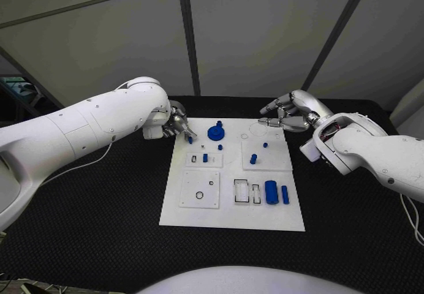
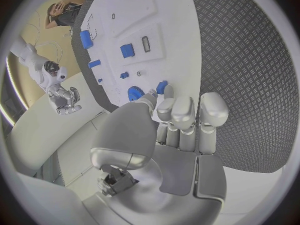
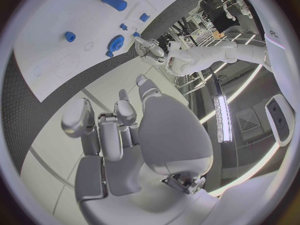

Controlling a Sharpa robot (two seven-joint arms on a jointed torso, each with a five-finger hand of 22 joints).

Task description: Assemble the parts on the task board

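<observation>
Task board (image 1: 231,214) assembly: we hold our left hand part open at a small blue part (image 2: 162,87)
Next we grip and seat it; our right hand (image 1: 287,114) hovers empty, fingers loosely apart

- The black worktop (image 1: 97,202) has a fine textured surface, which the left wrist view shows as a raised diamond pattern (image 2: 244,60).
- Grey wall panels (image 1: 256,43) stand behind the worktop, split by dark seams (image 1: 189,43).
- Something teal, perhaps cloth, sits past the worktop's far left corner (image 1: 25,90); too blurred to tell.
</observation>
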